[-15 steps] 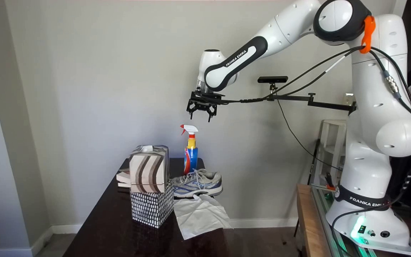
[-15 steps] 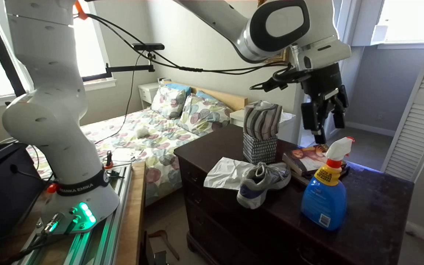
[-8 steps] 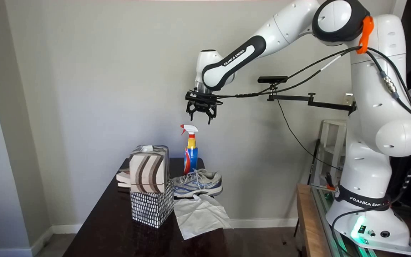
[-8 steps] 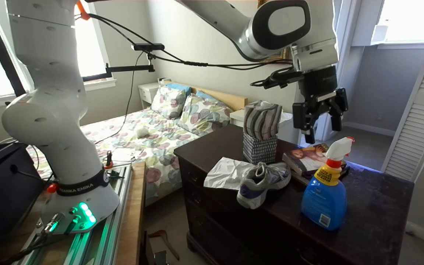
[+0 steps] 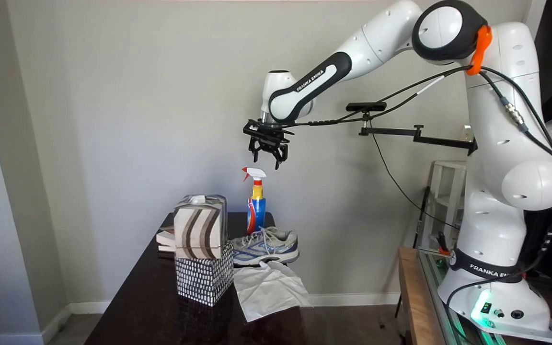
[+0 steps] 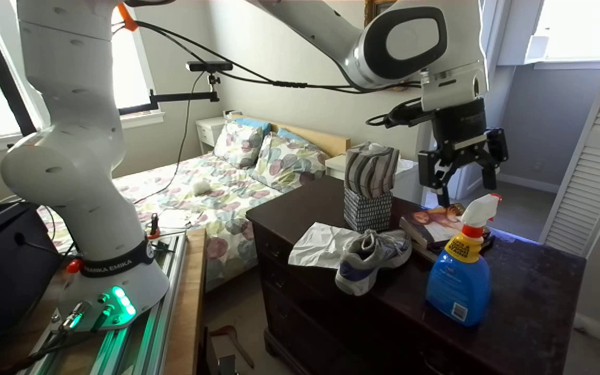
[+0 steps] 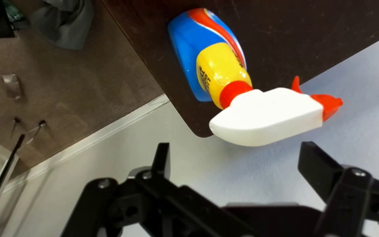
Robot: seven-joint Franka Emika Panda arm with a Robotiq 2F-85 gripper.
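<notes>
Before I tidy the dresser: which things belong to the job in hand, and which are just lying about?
Likely in the job: open gripper, spray bottle (nearest it, not held).
Apparently just lying about: shoe, white sheet, striped box on patterned box, books.

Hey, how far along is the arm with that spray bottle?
Done: the fingers stand open close to the spray bottle. In hand, seemingly: lining up, as the wrist view shows the bottle ahead of the fingers, not between them. Left: any grip; the bottle stands upright on the dresser, unheld.
</notes>
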